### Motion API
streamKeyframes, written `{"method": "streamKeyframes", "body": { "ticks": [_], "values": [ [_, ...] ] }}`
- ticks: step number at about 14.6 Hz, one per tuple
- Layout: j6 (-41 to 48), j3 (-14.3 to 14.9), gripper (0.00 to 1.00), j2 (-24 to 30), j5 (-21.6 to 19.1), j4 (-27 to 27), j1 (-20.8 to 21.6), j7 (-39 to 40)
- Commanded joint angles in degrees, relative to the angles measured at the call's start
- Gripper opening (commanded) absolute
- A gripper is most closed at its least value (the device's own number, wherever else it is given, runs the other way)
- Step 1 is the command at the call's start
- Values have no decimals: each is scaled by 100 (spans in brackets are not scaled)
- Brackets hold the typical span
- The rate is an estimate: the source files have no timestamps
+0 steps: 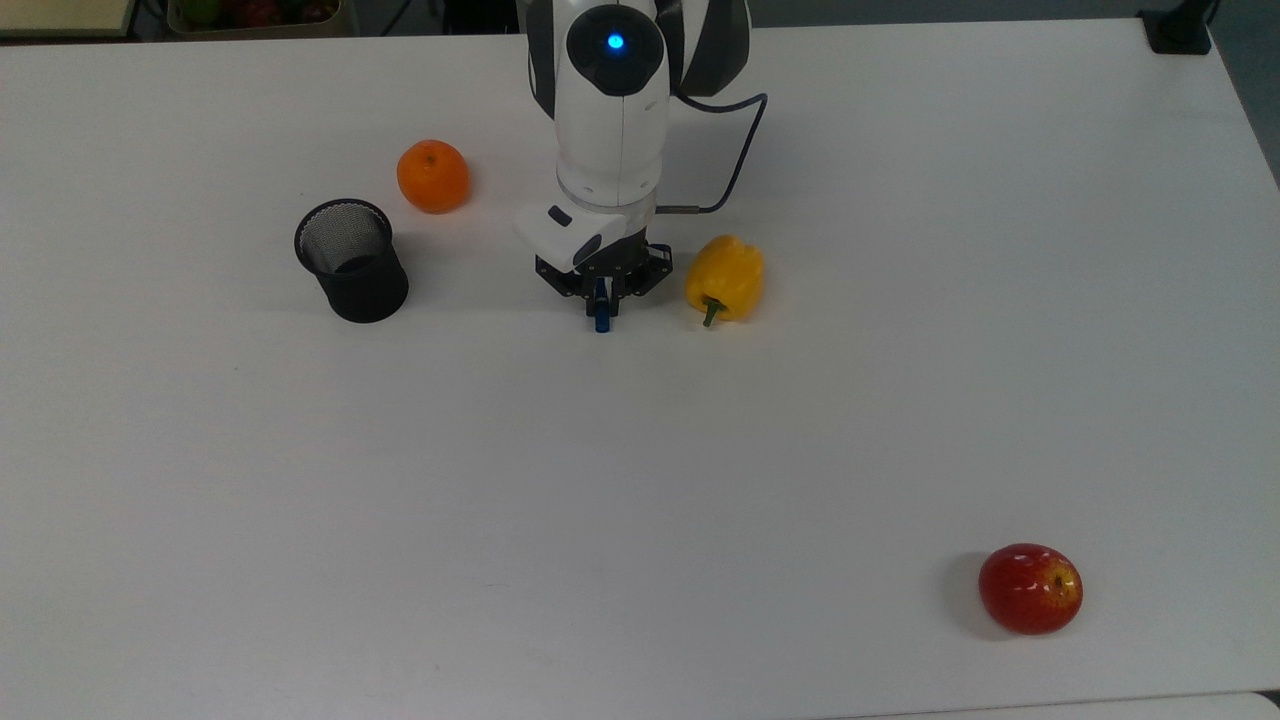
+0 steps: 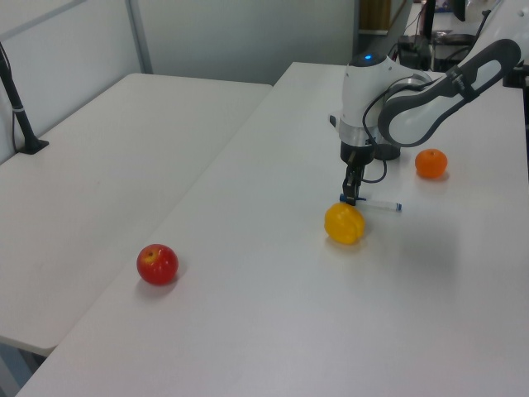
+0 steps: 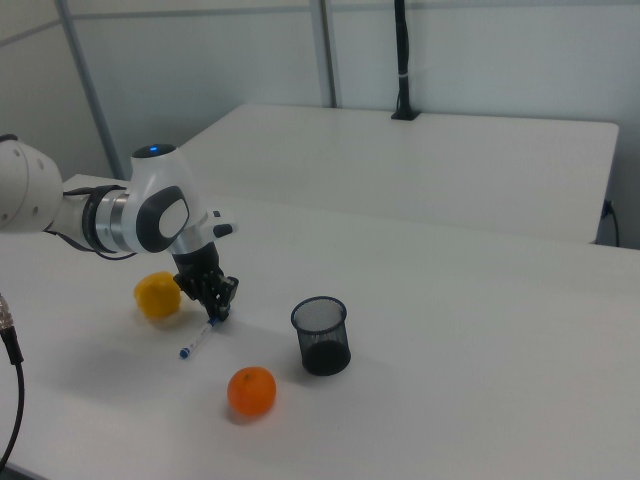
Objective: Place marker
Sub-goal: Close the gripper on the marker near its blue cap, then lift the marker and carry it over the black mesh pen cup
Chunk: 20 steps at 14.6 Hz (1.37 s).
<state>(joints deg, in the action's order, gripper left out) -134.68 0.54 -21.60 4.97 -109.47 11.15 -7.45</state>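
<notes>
The gripper [image 1: 601, 297] points straight down at the white table [image 1: 640, 450], its two black fingers closing on the marker [image 1: 601, 316] near the capped end. The marker lies flat on the tabletop; in the top view only its blue cap pokes out below the fingers, while the left view shows the white barrel [image 2: 381, 203] stretching away from the gripper [image 2: 350, 198] toward the left view's right, ending in a small blue tip.

Taking the marker as the landmark: the yellow bell pepper [image 1: 726, 277] sits just beside it on the top view's right, not touching, stem pointing down the frame. The black mesh cup [image 1: 350, 259] stands upright well to the marker's left in the top view, its mouth open. The orange [image 1: 433, 176] rests beyond the cup, up and left of the marker. The red apple [image 1: 1030, 588] lies well apart from the marker, near the table's lower right corner in the top view.

In the right view the marker [image 3: 196, 340] angles down from the gripper [image 3: 215, 313] toward the lower left, with the pepper [image 3: 159, 296] to its left and the cup [image 3: 321, 335] to its right.
</notes>
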Motion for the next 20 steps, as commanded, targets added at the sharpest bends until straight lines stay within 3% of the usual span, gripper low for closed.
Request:
{"method": "streamKeyframes", "body": {
  "ticks": [1,5,10,20],
  "values": [
    [-138,16,22,-55,100,40,37,-108],
    [-138,16,13,-46,100,75,45,-126],
    [-6,16,13,147,92,66,37,-161],
    [2462,69,13,1044,12,1172,-25,-170]
  ]
}}
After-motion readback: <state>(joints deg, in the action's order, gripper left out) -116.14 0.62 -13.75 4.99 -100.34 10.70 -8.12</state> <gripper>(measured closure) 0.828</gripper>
